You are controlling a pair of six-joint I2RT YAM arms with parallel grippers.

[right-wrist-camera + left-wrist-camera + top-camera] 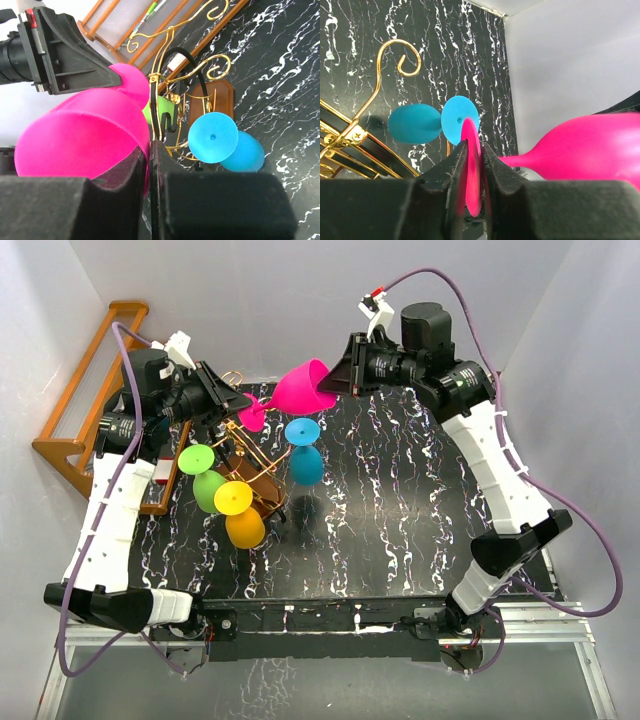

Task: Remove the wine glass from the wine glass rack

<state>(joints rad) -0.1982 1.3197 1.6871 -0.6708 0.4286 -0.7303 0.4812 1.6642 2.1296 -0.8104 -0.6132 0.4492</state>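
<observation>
A pink wine glass [300, 390] hangs on its side in the air, behind and above the gold wire rack [258, 455]. My left gripper [240, 405] is shut on the glass's round foot [472, 150], which stands edge-on between the jaws. My right gripper [335, 382] is shut on the rim of the pink bowl [80, 140], one finger inside and one outside. The rack's scroll ends [160, 95] and brown base [212, 100] show past the bowl. The left wrist view shows the pink bowl [590, 150] at right and the rack's bracket [351, 136] at left.
A blue glass [305, 462], a green glass [205, 485] and a yellow-orange glass [240, 520] hang upside down on the rack. An orange-brown wooden shelf [75, 390] leans at the far left. White walls close in behind and beside the black marbled table [420, 500].
</observation>
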